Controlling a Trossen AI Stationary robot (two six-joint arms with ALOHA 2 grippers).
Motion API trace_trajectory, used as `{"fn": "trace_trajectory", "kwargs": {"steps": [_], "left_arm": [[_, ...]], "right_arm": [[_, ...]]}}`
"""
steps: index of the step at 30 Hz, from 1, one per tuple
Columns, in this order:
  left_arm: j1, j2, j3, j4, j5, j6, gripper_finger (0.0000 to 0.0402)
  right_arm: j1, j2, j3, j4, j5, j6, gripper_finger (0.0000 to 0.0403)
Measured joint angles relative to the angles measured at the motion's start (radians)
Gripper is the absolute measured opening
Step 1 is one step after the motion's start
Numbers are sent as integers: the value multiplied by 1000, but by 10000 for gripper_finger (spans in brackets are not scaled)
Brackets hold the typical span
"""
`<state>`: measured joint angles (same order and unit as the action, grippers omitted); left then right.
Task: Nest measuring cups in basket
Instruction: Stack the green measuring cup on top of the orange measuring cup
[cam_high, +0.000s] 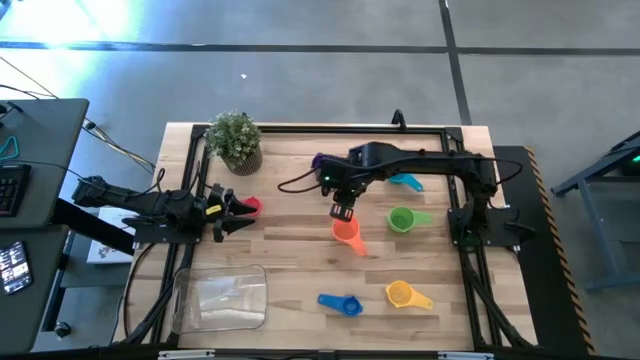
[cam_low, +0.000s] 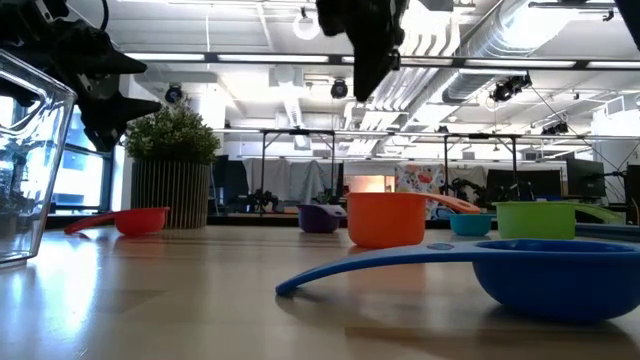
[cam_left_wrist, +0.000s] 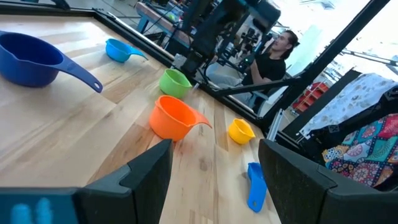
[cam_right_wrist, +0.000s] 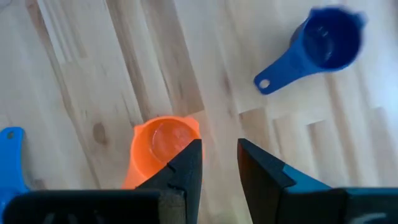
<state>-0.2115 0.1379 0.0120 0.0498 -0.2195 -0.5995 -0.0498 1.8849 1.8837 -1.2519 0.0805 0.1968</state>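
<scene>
Fingers of the right gripper (cam_high: 343, 211) hang part open and empty well above the round orange plastic measuring cup (cam_high: 346, 232), which stands upright on the wooden table (cam_high: 300, 250) near its middle. In the right wrist view one finger covers the rim of this cup (cam_right_wrist: 158, 149), so the bowl lies a little to one side of the gap and not between the fingers. The flat handle of the cup points toward the front of the table and a little to the right, away from the gripper. The right arm is much nearer to this cup than the left one. The left gripper (cam_high: 238, 208) waits at the left side with its fingers spread wide and holding nothing, well above the small red cup (cam_high: 250, 206). The clear shallow plastic basket (cam_high: 222, 298) stands at the front left, well apart, and it seems empty. The green (cam_high: 401, 219), yellow (cam_high: 401, 293), dark blue (cam_high: 344, 303) and light blue (cam_high: 405, 181) cups lie loose on the table.
</scene>
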Motion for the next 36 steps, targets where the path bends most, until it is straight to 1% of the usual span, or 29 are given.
{"fn": "trace_trajectory", "kwargs": {"steps": [7,10,16,23,29,36], "left_arm": [[0,0,0,0,0,-35,227],[0,0,0,0,0,-36,227],[0,0,0,0,-5,-54,227],[0,0,0,0,-55,-73,227],[0,0,0,3,-89,-81,227],[0,0,0,8,-121,-144,227]], "right_arm": [[24,-119,0,-51,103,-15,94],[24,-165,0,-76,114,-18,94],[17,-245,-1,-193,115,-18,94],[17,-374,-2,-245,178,21,94],[17,-480,-2,-290,270,77,94],[17,-558,-2,-321,330,125,94]]}}
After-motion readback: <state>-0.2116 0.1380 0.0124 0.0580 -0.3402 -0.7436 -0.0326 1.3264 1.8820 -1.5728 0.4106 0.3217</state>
